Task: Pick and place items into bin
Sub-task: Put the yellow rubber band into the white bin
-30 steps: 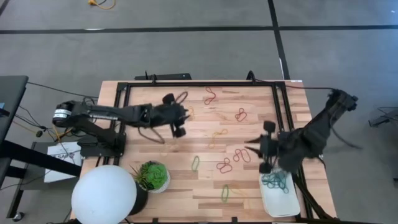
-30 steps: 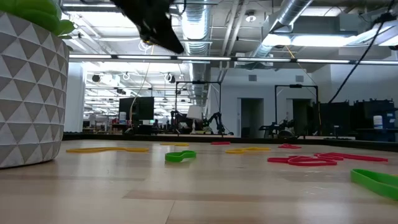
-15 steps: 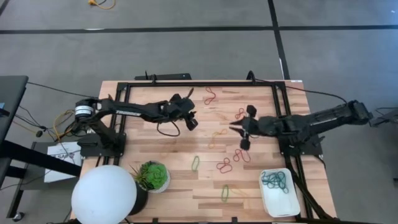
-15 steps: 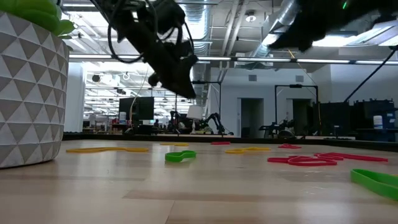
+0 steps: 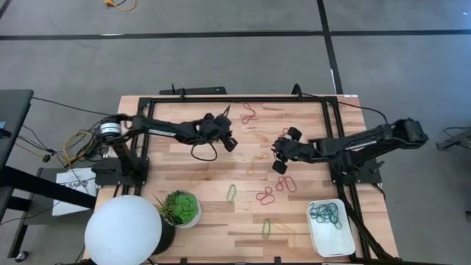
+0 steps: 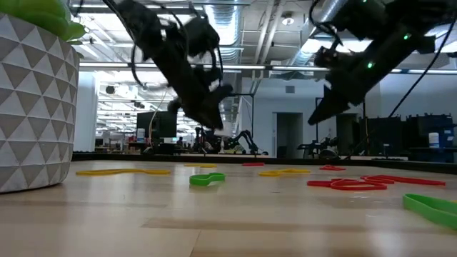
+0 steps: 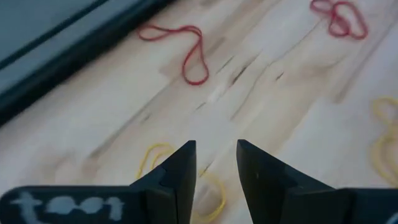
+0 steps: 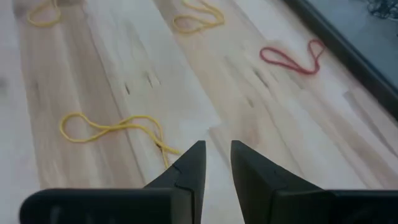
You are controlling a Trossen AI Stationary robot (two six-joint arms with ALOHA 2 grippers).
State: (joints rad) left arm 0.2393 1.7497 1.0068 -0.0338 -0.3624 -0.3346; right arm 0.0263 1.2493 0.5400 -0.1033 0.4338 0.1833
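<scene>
Loose rubber-band items lie on the wooden table: red ones (image 5: 249,114) (image 5: 266,196), yellow ones (image 5: 257,159) and green ones (image 5: 231,193) (image 5: 266,228). The white bin (image 5: 348,237) at the near right holds teal bands (image 5: 325,213). My left gripper (image 5: 228,140) hangs open above the table's middle left, slanting down over a yellow band (image 7: 153,157). My right gripper (image 5: 279,156) hangs open over the middle, just beyond the end of a yellow band (image 8: 118,127). Neither has anything between its fingers.
A potted plant (image 5: 182,208) and a large white round lamp (image 5: 123,231) stand at the near left. A black frame (image 5: 235,98) runs along the far edge and down both sides. More bands, red (image 7: 186,50) and yellow (image 8: 199,15), lie ahead of the grippers.
My right gripper has swung from beside the bin toward the table's middle and far side, sinking as it went. My left gripper has come down and a little toward the right edge, rolling at the wrist. Both stay open. No band has moved.
</scene>
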